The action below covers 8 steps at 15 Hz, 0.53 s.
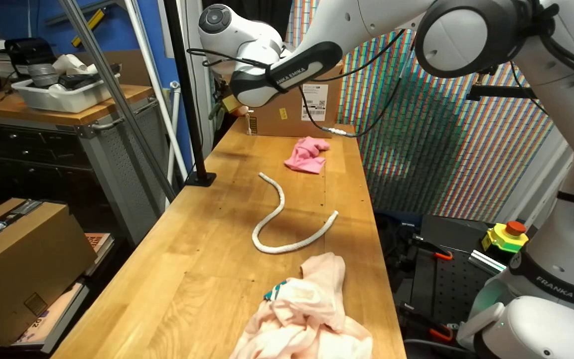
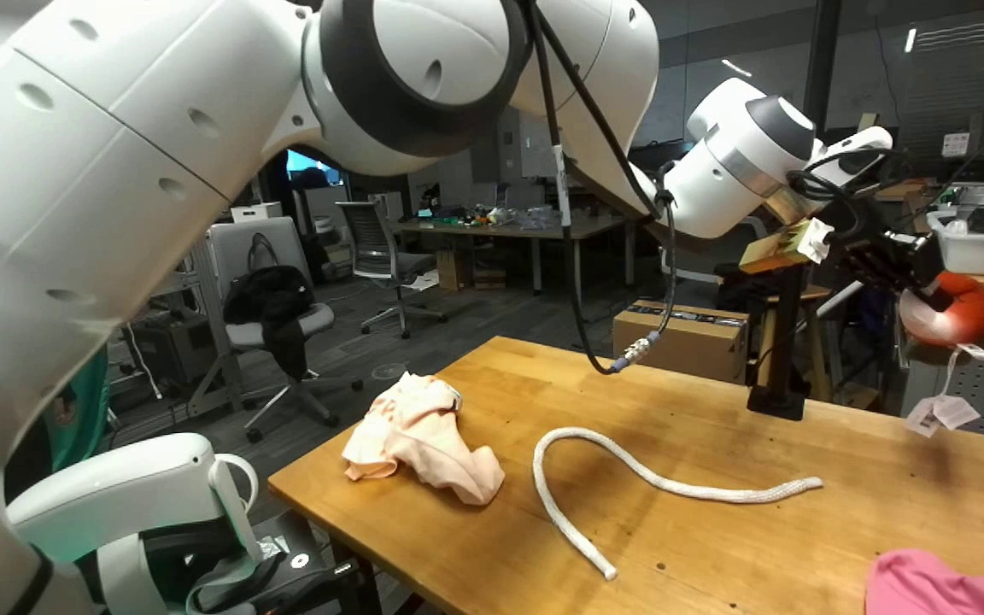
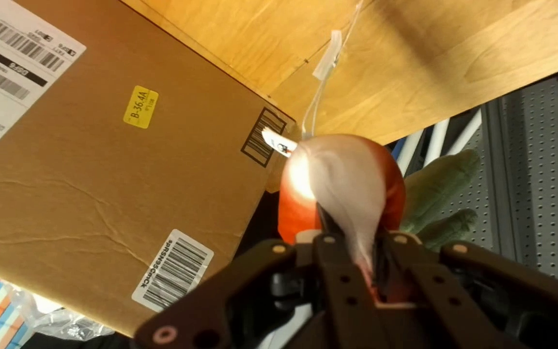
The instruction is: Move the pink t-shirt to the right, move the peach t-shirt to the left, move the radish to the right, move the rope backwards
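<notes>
The radish point(image 2: 975, 309) is in the air, close to that end of the worktop point(image 2: 680, 427) where the cardboard box point(image 1: 292, 127) stands. The jaws are clenched on it: in the wrist view its white part is pressed narrow between them. I judge it to be a stuffed toy, so a firm pinch on the cloth seems a sensible hold, because a round body could otherwise roll away. The leaves point(image 3: 439, 189) stick out to one side, not pinched, and the paper tag point(image 2: 940, 414) hangs below; probably for this reason some free room under the radish is useful. How high it is, I cannot tell exactly.

Closer in, the pink t-shirt point(image 1: 308, 154) lies crumpled in front of the cardboard box, on the robot's right. The rope point(image 1: 272, 250) makes a loose S-like curve in the middle and touches neither garment, which should help a later grasp. The peach t-shirt point(image 2: 424, 444) is heaped toward the opposite end, on the robot's left. Thus both garments seem to be already on their asked sides, the radish looks to be the step in hand, and the rope presumably waits. The black post point(image 1: 185, 89) stands at the worktop's edge, so the arm point(image 1: 287, 75) perhaps needs care there.
</notes>
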Each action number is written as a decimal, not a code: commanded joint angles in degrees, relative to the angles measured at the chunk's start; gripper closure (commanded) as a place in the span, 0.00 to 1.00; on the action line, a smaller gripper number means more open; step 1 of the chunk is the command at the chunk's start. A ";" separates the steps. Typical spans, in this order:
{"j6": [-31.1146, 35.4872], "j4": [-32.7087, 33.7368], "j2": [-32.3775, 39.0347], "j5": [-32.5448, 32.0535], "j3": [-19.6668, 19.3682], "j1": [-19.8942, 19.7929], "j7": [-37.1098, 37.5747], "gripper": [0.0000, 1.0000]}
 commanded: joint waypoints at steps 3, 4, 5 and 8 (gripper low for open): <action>0.02 8.52 4.87 6.74 -2.42 0.05 -3.34 0.81; -0.25 9.02 5.21 7.44 -2.99 0.22 -3.37 0.60; -0.76 9.06 5.36 7.87 -3.74 0.43 -3.63 0.55; -0.73 8.26 5.41 8.62 -5.21 0.55 -3.81 0.31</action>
